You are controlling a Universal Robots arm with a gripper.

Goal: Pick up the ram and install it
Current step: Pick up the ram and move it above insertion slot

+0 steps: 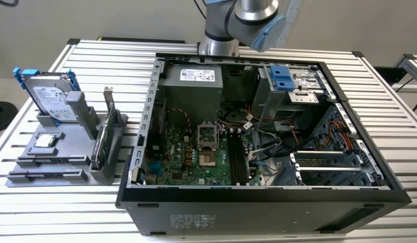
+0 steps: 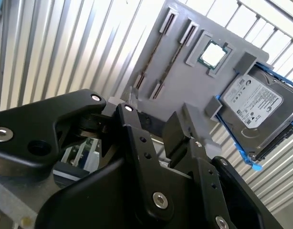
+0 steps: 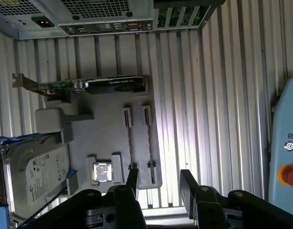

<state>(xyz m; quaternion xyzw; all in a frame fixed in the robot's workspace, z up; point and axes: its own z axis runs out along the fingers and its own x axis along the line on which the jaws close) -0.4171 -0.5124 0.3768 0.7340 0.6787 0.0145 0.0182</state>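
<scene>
Gripper (image 3: pixel 159 175) hangs wide open, its two black fingers (image 3: pixel 132 179) spread with nothing between them, well above the gray fixture (image 3: pixel 108 124) that sits on the slatted table at the exterior view's left of the open computer case (image 1: pixel 262 202). The ram (image 3: pixel 148 143) has not been lifted. It stands edge-on in a narrow cradle on that fixture, a thin dark strip held by a small clip at each end. A second cradle just beside it looks to carry another such strip, though I can't be sure from where I stand. The cradles are on the near part of the fixture, next to the processor chip (image 3: pixel 101 171), with the hard drive (image 3: pixel 39 171) propped up on the far part. The green card (image 3: pixel 65 85) stands on edge between them and the case. What matters most is the line-up. The ram's long axis runs toward the case, left to right across the scene, and in the first wrist view the gap between the fingers lies across that axis, not along it. To my eye the fingers would close on the stick's flat faces. The ram lies beneath the gripper and a little toward the case, and the strip farther from the chip sits closest to the middle of the gap.
</scene>
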